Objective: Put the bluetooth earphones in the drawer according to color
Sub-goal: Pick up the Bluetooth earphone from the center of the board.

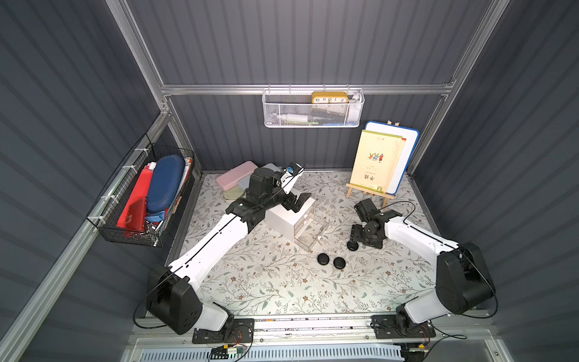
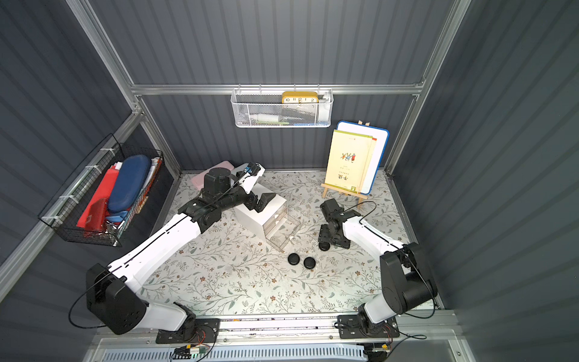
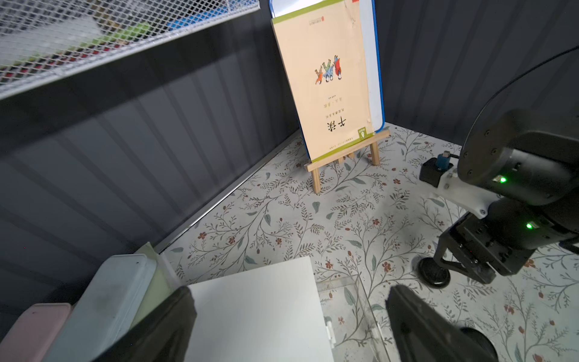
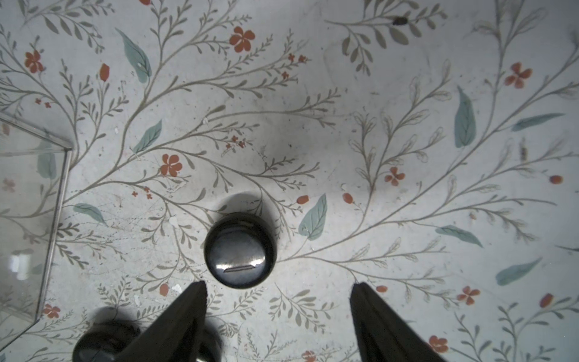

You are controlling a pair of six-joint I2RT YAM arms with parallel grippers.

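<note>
1. Right wrist view: right gripper point(image 4: 279, 284) hangs spread and empty, black earphone case point(image 4: 240, 250) on the surface just beyond its fingertips.
2. Before the drawer cabinet's point(image 1: 279, 219) pulled-out bottom drawer point(image 1: 311, 233) lie second black case point(image 1: 323, 259) and third black case point(image 1: 339, 262).
3. Above that cabinet's top, left gripper point(image 3: 288, 290) gapes wide, empty.

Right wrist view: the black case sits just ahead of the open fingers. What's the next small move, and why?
Probably ease the right gripper forward and sideways until its fingers straddle the black earphone case, ready to close. The jaws stand open and empty, the case lies just ahead of them and nearer one finger, and the clear bottom drawer is already pulled out close by.
</note>
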